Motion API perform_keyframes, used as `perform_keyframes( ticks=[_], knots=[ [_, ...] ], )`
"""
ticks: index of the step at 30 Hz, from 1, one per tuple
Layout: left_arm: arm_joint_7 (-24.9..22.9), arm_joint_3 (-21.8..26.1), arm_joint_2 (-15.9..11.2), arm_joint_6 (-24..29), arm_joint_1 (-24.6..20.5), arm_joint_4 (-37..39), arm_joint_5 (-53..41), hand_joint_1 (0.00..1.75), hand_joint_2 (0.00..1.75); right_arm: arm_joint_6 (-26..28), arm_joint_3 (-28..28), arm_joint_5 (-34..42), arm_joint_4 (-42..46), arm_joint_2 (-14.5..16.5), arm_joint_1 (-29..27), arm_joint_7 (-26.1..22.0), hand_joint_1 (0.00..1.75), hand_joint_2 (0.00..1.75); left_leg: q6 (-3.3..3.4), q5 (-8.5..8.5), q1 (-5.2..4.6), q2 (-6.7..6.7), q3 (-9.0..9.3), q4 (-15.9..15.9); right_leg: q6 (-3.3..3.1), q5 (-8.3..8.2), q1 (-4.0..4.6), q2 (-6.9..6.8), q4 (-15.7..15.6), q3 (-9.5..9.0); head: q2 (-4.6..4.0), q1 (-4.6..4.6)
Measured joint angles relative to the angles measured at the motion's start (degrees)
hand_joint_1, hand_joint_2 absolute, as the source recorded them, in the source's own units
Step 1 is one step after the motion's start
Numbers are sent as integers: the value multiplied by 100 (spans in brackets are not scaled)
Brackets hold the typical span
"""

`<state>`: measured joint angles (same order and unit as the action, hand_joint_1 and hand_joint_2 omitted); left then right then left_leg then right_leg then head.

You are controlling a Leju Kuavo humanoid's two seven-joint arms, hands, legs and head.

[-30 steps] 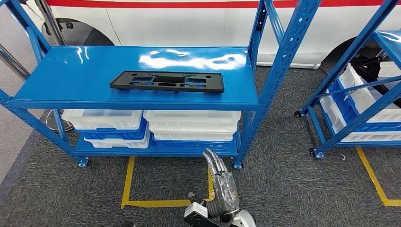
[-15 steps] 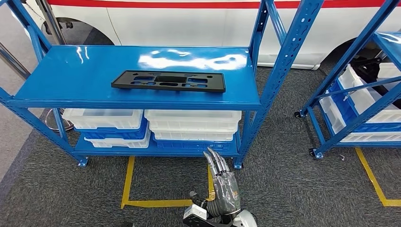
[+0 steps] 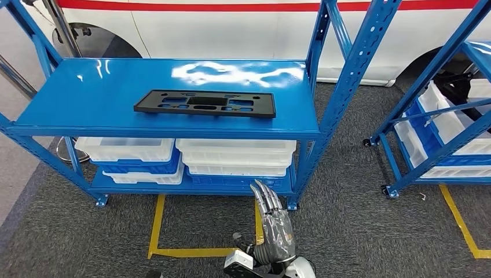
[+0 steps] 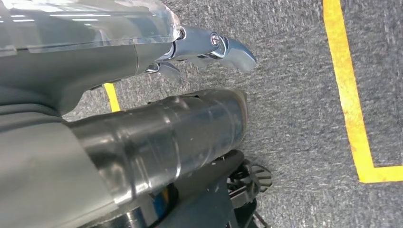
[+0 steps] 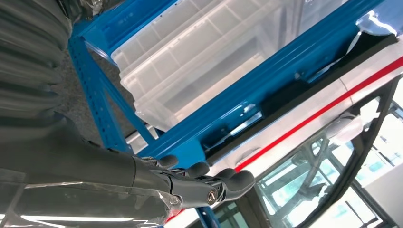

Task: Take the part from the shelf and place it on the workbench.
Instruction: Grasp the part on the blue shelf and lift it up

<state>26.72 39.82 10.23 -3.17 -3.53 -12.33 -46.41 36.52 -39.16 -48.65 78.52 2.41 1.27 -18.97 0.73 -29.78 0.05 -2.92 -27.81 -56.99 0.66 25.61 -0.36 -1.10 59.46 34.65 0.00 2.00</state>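
Observation:
A flat black rectangular part (image 3: 205, 103) with several cut-outs lies near the front of the blue shelf's top board (image 3: 87, 98). My right hand (image 3: 275, 226) is low in front of the shelf, below the part and a little to its right, fingers straight and pointing up toward the shelf, holding nothing. In the right wrist view the same hand (image 5: 190, 183) is stretched out under the shelf's blue frame (image 5: 247, 104). My left hand (image 4: 142, 128) hangs over grey carpet, fingers out, with nothing in it.
White and blue bins (image 3: 234, 153) fill the shelf's lower level. A second blue rack (image 3: 440, 116) with bins stands at the right. A white vehicle (image 3: 231, 23) with a red stripe is behind. Yellow floor tape (image 3: 156, 226) marks the grey carpet before the shelf.
The whole picture has shifted slightly, so the camera has moved a little. My right hand stays in about the same low place, fingers still extended.

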Motion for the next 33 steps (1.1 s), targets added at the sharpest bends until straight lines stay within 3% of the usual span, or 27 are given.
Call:
perform_keyframes(
  ticks=[2,4,7,8,9,10,12,13,14,17,19,20,23,24,25,27,28,30,31,33],
  knots=[
    [0,0,0,-2,-12,2,-1,0,0,1,6,-11,3,2,-13,3,0,175,-70,-47,19,-1,31,-7,-74,41,-6,45,-39,-31,0,-3],
    [1,1,0,-4,-20,2,-1,0,0,2,10,-20,4,7,-10,2,0,175,-132,-201,44,96,-79,-300,-150,75,-28,74,-84,-110,0,-7],
    [1,1,0,-9,0,6,-2,0,0,1,11,-29,2,11,-8,3,0,175,-180,-556,59,223,-768,-1445,-222,165,-29,111,-101,-224,0,-11],
    [0,0,0,-10,14,9,-2,0,0,0,13,-29,2,11,-12,4,0,175,-188,-546,60,230,-969,-1690,-225,202,-26,139,-100,-267,0,-12],
    [-1,0,0,-10,27,11,-4,0,0,-1,14,-33,1,11,-14,4,0,175,-188,-416,61,231,-1077,-1728,-220,243,-25,170,-100,-320,0,-12],
    [-1,1,-1,-11,35,13,-10,0,0,-3,15,-39,1,11,-15,4,0,175,-180,-174,62,231,-1077,-1544,-209,289,-26,199,-100,-385,0,-12],
    [-7,2,-4,-12,40,15,-34,0,0,-9,19,-57,1,12,-13,6,0,175,-138,364,54,250,-893,-856,-170,394,-21,235,-100,-512,0,-8],
    [-11,4,-6,-13,37,17,-48,0,0,-13,20,-67,1,13,-11,9,0,175,-107,491,43,262,-775,-537,-139,443,-13,251,-96,-549,0,-10],
    [-17,5,-8,-13,27,20,-60,0,0,-15,23,-75,1,13,-9,14,0,175,-74,517,29,274,-697,-345,-106,475,-8,260,-101,-563,0,-10],
    [-29,8,-10,-13,9,22,-77,0,0,-16,42,-110,3,11,-11,25,0,175,27,398,26,279,-588,-165,-20,499,1,261,-83,-602,0,-14],
    [-35,9,-9,-13,16,24,-85,0,0,-14,66,-136,3,10,-5,27,0,175,96,364,47,279,-476,-101,34,585,-3,219,161,-513,0,-12],
    [-37,10,-9,-13,12,24,-87,0,0,-14,80,-144,3,10,-2,27,0,175,126,342,54,276,-421,-80,58,682,-9,196,440,-352,0,-12],
    [-46,13,-10,-13,2,24,-105,0,0,-51,115,-100,-2,6,-10,24,0,175,171,237,45,269,-305,-73,95,971,-16,171,1424,363,0,-11],
    [-51,14,-10,-13,7,24,-114,0,0,-87,120,-41,-3,4,-14,12,0,175,170,190,42,269,-249,-73,93,925,-16,169,1512,512,0,-11],
    [-58,15,-10,-13,11,24,-123,0,0,-133,125,45,-4,4,-15,-11,0,175,164,138,41,270,-178,-73,83,763,-15,167,1400,561,0,-11],
    [-69,15,-5,-17,17,25,-139,0,0,-223,131,212,-5,4,-3,-72,0,175,143,17,41,270,-21,-67,20,193,5,142,718,420,0,-9],
    [-73,15,-1,-20,13,29,-145,0,0,-255,134,271,-9,4,9,-96,0,175,123,-38,38,270,45,-66,-21,12,35,122,400,344,0,-14],
    [-78,16,9,-24,-6,38,-150,0,0,-286,138,327,-14,5,33,-118,0,175,60,-116,33,263,115,-65,-105,-115,89,95,76,269,1,-8],
    [-81,17,11,-25,-16,43,-150,0,0,-294,139,339,-18,7,40,-121,0,175,22,-130,26,257,150,-71,-141,-68,101,99,67,259,1,-6],
    [-84,17,9,-25,-23,43,-151,0,0,-301,142,349,-17,19,45,-123,0,175,-40,-166,23,249,201,-141,-208,-96,63,125,-1,140,1,2]
  ],
)
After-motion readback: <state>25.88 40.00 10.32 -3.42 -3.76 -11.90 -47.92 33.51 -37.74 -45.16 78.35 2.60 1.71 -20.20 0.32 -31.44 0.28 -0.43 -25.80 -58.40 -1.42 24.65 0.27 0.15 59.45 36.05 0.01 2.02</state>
